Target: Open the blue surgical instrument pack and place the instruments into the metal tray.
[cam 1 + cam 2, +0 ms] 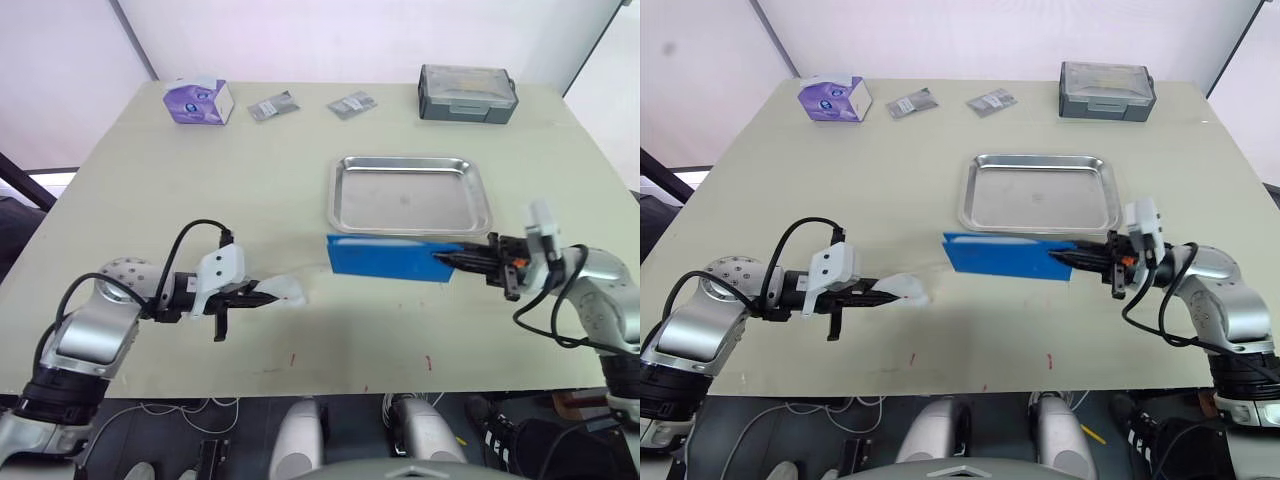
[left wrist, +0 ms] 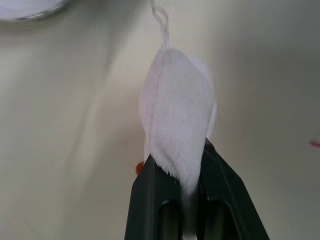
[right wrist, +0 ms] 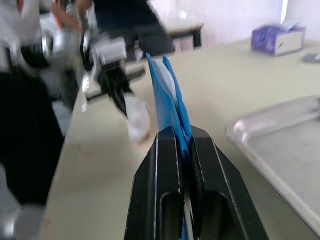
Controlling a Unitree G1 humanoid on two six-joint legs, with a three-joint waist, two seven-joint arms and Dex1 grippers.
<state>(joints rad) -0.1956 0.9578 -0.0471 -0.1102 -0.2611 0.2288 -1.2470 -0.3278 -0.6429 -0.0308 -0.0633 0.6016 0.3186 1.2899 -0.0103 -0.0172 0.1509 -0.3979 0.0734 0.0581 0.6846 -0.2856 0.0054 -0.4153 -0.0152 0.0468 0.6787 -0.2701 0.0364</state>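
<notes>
While the right gripper (image 1: 447,259) is clamped on the three-o'clock end of the blue surgical instrument pack (image 1: 390,257), holding it on edge just at six o'clock of the metal tray (image 1: 409,194), the left gripper (image 1: 268,297) is closed on a separate fluffy white cloth out at the pack's nine o'clock. A thin loop of cord runs from the cloth's tip. At the table's (image 1: 200,180) twelve-o'clock edge sit a purple tissue box (image 1: 198,101), two grey sachets (image 1: 273,107) and a grey lidded box (image 1: 467,93).

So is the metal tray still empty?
Empty: the metal tray shows only bare steel, while the right gripper pinches the blue pack.
</notes>
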